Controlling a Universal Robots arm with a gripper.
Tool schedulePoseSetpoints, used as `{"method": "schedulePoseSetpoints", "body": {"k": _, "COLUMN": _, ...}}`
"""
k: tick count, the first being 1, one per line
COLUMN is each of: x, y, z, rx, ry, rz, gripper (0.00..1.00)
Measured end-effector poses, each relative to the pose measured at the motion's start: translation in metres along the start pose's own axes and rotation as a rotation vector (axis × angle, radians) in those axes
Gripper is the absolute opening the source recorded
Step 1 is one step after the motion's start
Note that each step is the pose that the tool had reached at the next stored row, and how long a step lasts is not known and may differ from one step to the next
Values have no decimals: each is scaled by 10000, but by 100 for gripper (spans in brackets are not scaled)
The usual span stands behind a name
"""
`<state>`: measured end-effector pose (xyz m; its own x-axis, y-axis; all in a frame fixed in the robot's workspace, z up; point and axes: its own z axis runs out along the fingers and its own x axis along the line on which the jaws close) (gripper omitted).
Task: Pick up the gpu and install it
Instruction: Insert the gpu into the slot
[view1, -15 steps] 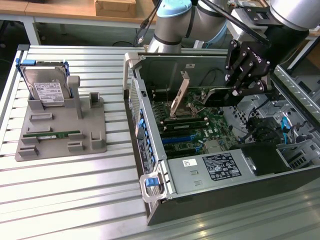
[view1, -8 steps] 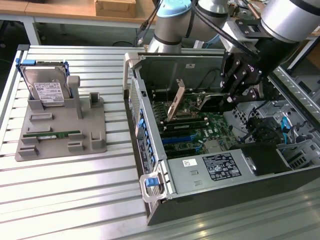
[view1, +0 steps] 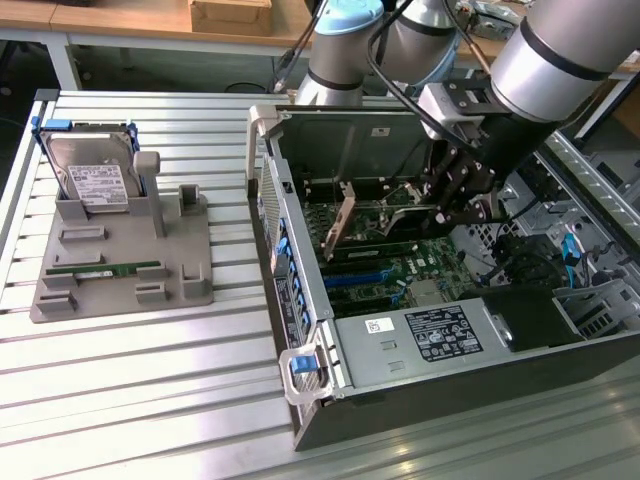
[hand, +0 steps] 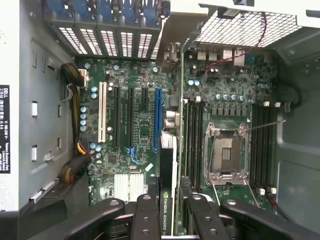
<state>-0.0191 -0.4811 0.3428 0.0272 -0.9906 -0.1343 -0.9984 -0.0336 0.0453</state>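
Observation:
My gripper (hand: 170, 212) is shut on the gpu (hand: 168, 197), a thin dark card seen edge-on between the two black fingers (hand: 149, 212), with an NVIDIA Quadro label on its face. The card hangs over the green motherboard (hand: 125, 80), close beside the long blue slot (hand: 157, 117); whether it touches the board I cannot tell. In the exterior view the gripper (view1: 462, 200) reaches down into the open computer case (view1: 330, 350). There the gpu (view1: 390, 213) runs from the fingers toward the exterior view's left, ending in its metal bracket (view1: 342, 225).
A grey holder (view1: 120, 265) on the slatted table at the exterior view's left carries a silver hard drive (view1: 92, 178) and a green memory stick (view1: 105, 270). Inside the case are a CPU socket (hand: 224, 152), memory slots (hand: 194, 135), cables (hand: 75, 170) and a power supply (view1: 440, 335).

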Motion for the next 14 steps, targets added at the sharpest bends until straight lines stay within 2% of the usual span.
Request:
{"method": "schedulePoseSetpoints", "body": {"k": 6, "x": 6, "y": 29, "z": 130, "rx": -1, "ry": 2, "rz": 0, "gripper": 27}}
{"method": "schedulePoseSetpoints", "body": {"k": 14, "x": 11, "y": 37, "z": 353, "rx": 0, "ry": 0, "rz": 0, "gripper": 27}}
